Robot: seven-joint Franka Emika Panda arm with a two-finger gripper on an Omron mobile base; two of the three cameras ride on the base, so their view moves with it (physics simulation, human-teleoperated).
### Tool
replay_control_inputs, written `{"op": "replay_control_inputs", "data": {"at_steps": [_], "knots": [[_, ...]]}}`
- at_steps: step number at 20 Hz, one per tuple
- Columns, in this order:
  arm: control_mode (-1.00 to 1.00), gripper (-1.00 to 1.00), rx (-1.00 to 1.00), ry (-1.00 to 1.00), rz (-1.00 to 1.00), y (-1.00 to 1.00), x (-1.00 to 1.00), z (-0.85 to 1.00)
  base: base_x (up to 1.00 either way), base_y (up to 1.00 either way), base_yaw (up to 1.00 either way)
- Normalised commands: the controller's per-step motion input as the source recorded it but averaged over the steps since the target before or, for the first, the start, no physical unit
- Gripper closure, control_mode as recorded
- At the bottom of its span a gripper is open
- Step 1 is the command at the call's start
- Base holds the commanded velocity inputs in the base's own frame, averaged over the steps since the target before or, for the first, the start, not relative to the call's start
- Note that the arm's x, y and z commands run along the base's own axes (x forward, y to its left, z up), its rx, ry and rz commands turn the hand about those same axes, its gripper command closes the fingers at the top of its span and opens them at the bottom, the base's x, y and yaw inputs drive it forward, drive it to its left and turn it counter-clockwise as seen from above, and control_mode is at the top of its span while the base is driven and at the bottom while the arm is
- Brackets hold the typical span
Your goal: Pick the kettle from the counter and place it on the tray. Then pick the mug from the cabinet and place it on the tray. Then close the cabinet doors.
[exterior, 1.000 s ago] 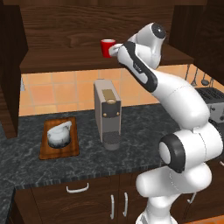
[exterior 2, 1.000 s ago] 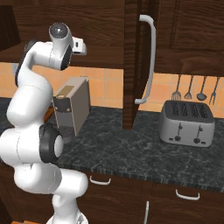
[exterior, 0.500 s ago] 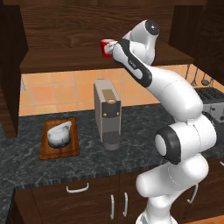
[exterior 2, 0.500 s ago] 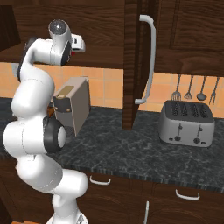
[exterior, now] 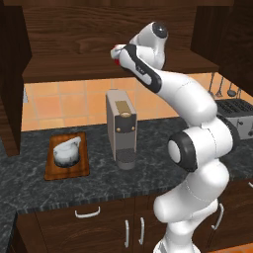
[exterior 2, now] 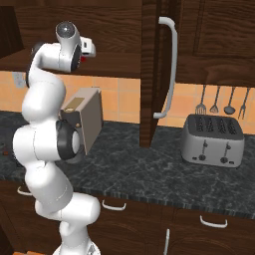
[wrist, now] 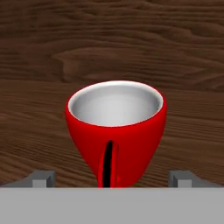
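Note:
The red mug with its white inside stands upright on the wooden cabinet shelf. My gripper is open, one fingertip on each side of the mug's base, apart from it. From the left base view the hand reaches into the cabinet and covers most of the mug. The silver kettle sits on the reddish-brown tray on the dark counter. One open cabinet door with a long silver handle stands to the right of the arm.
A boxy coffee machine stands on the counter below the hand. A grey toaster sits at the right, with utensils hanging on the tiled wall. Another open door panel stands at the far left.
The arm has reached further into the cabinet, and the hand now hides most of the mug in the left base view. The jaws have stayed open.

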Motion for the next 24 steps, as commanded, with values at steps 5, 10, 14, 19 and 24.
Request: {"op": "replay_control_inputs", "data": {"at_steps": [5, 10, 14, 19, 24], "knots": [[-1.00, -1.00, 0.00, 0.00, 0.00, 0.10, 0.29, 0.00, 0.00, 0.00, 0.00], [-1.00, 1.00, 0.00, 0.00, 0.00, 0.07, 0.13, 0.00, 0.00, 0.00, 0.00], [-1.00, 1.00, 0.00, -0.02, 0.00, 0.00, 0.02, -0.06, 0.00, 0.00, 0.00], [-1.00, 1.00, 0.00, -0.11, 0.00, 0.07, 0.00, -0.09, 0.00, 0.00, 0.00], [-1.00, 1.00, 0.00, -0.19, 0.00, 0.17, -0.07, -0.04, 0.00, 0.00, 0.00]]}}
